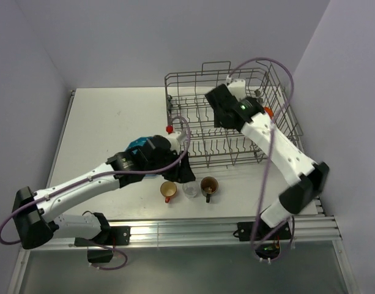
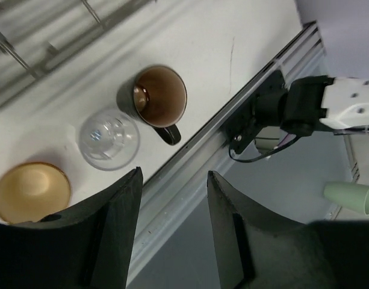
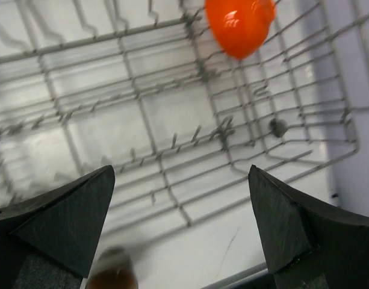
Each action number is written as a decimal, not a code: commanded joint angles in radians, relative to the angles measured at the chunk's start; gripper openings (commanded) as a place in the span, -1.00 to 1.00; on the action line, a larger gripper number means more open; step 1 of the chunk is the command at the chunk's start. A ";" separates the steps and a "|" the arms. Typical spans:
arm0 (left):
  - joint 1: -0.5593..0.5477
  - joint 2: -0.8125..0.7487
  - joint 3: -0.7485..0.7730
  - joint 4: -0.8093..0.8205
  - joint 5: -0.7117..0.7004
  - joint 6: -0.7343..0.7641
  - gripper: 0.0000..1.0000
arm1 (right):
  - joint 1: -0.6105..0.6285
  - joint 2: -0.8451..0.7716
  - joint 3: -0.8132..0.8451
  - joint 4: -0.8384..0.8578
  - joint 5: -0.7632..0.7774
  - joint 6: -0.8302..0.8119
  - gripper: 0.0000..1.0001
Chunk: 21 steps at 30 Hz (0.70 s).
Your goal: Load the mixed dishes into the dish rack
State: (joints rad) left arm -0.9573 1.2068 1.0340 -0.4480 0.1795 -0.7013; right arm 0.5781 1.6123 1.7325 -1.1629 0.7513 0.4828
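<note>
The grey wire dish rack (image 1: 193,92) stands at the back right of the table. The orange-red bowl (image 3: 238,24) lies inside it; in the top view only a sliver (image 1: 268,112) shows beside my right arm. My right gripper (image 1: 216,111) hangs open and empty over the rack (image 3: 172,150). The small orange cup (image 1: 168,190), clear glass (image 1: 190,190) and dark brown mug (image 1: 208,185) stand in a row before the rack. My left gripper (image 1: 183,171) is open and empty just above and behind them (image 2: 172,198). The teal plate (image 1: 137,144) lies mostly hidden under my left arm.
An aluminium rail (image 1: 193,229) runs along the table's near edge. Walls close in behind and right of the rack. A pale green cup (image 2: 350,195) lies below table level, beyond the rail. The right arm's base (image 2: 328,105) is mounted on the rail.
</note>
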 commanded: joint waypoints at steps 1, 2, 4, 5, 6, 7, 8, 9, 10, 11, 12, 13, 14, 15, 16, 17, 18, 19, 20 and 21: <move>-0.084 0.045 0.001 -0.009 -0.149 -0.092 0.04 | 0.038 -0.263 -0.169 0.054 -0.140 0.129 0.99; -0.121 0.071 0.003 -0.005 -0.162 -0.118 0.03 | 0.054 -0.306 -0.239 0.058 -0.154 0.157 0.99; -0.156 0.102 0.009 -0.001 -0.173 -0.151 0.01 | 0.063 -0.429 -0.302 0.069 -0.181 0.180 0.99; -0.185 0.117 0.021 0.000 -0.179 -0.159 -0.01 | 0.065 -0.466 -0.330 0.069 -0.202 0.204 0.99; -0.199 0.150 0.029 0.003 -0.210 -0.170 -0.03 | 0.068 -0.503 -0.384 0.072 -0.214 0.214 0.99; -0.211 0.169 0.037 0.003 -0.218 -0.185 -0.04 | 0.069 -0.572 -0.410 0.083 -0.228 0.217 0.99; -0.233 0.186 0.053 0.005 -0.232 -0.191 -0.05 | 0.071 -0.601 -0.433 0.086 -0.249 0.224 0.99; -0.242 0.218 0.058 0.005 -0.238 -0.198 -0.07 | 0.072 -0.630 -0.467 0.089 -0.254 0.224 0.99; -0.250 0.232 0.063 0.006 -0.245 -0.211 -0.09 | 0.072 -0.673 -0.479 0.085 -0.256 0.226 0.98; -0.259 0.241 0.066 0.005 -0.265 -0.219 -0.10 | 0.072 -0.690 -0.488 0.077 -0.253 0.226 0.98; -0.261 0.250 0.061 0.003 -0.278 -0.228 -0.10 | 0.072 -0.703 -0.499 0.069 -0.256 0.224 0.98; -0.262 0.254 0.055 0.008 -0.285 -0.240 -0.10 | 0.072 -0.722 -0.502 0.059 -0.262 0.223 0.98; -0.262 0.255 0.048 0.009 -0.291 -0.244 -0.10 | 0.072 -0.733 -0.508 0.057 -0.270 0.212 0.98; -0.262 0.263 0.046 0.009 -0.299 -0.245 -0.09 | 0.072 -0.742 -0.522 0.055 -0.279 0.209 0.99; -0.262 0.266 0.047 0.006 -0.304 -0.248 -0.10 | 0.072 -0.767 -0.531 0.057 -0.279 0.208 0.99; -0.262 0.270 0.052 -0.012 -0.310 -0.248 -0.10 | 0.072 -0.778 -0.539 0.061 -0.280 0.198 0.99; -0.262 0.280 0.057 -0.024 -0.324 -0.251 -0.10 | 0.072 -0.787 -0.553 0.065 -0.283 0.195 0.99; -0.262 0.283 0.064 -0.037 -0.330 -0.251 -0.10 | 0.072 -0.802 -0.560 0.066 -0.288 0.192 0.99; -0.262 0.287 0.080 -0.063 -0.336 -0.253 -0.10 | 0.072 -0.808 -0.565 0.066 -0.290 0.189 0.99; -0.262 0.292 0.086 -0.072 -0.348 -0.253 -0.10 | 0.072 -0.815 -0.571 0.066 -0.290 0.188 0.99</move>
State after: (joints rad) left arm -1.2152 1.4887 1.0622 -0.4820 -0.1089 -0.9340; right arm 0.6437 0.8196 1.1770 -1.1198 0.4690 0.6750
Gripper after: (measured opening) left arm 0.451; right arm 0.994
